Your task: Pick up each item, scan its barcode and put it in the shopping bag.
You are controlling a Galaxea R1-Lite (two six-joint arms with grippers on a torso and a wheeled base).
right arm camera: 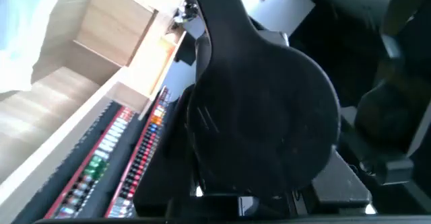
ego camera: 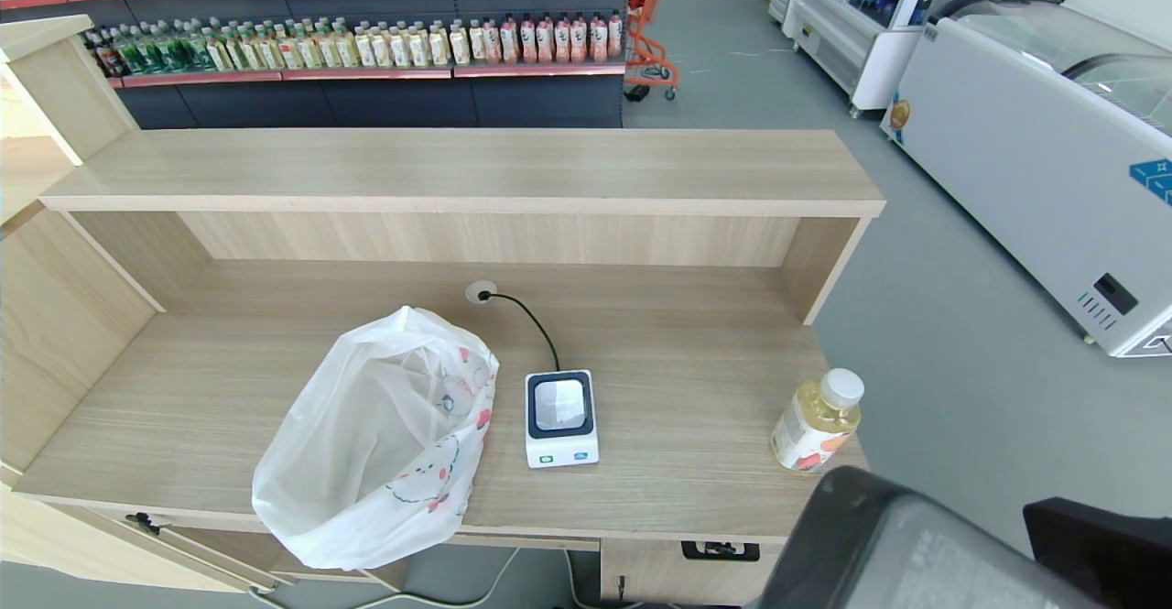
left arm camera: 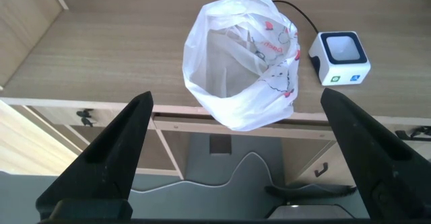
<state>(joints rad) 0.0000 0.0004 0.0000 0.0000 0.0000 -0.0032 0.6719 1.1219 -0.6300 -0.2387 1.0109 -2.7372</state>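
The one item I can see on the bench to handle is the bottle [ego camera: 817, 420], upright with its pale cap on, close to the right front corner of the bench [ego camera: 687, 353] and well apart from the scanner [ego camera: 560, 417]. Nothing looks scanned or bagged yet, so I judge the step in hand to be the carry after the first pick. My left jaws stand wide apart with nothing between them, out past the bench's front edge and facing the shopping bag [ego camera: 380, 440]. My right jaws look drawn together, though I cannot tell whether they hold anything. The bottle stands on my right, so that arm seems the natural one. I would take it round the body, below the cap and across the label's width rather than over it, so the barcode is left bare. I would also come in from the bench's inner side, since a nudge outward could tip it off the edge. The scanner's window faces up, just beside the bag, so the label should be turned downward over it. The bag's mouth gapes open and its body sags over the front edge, so a low, gentle release suits.
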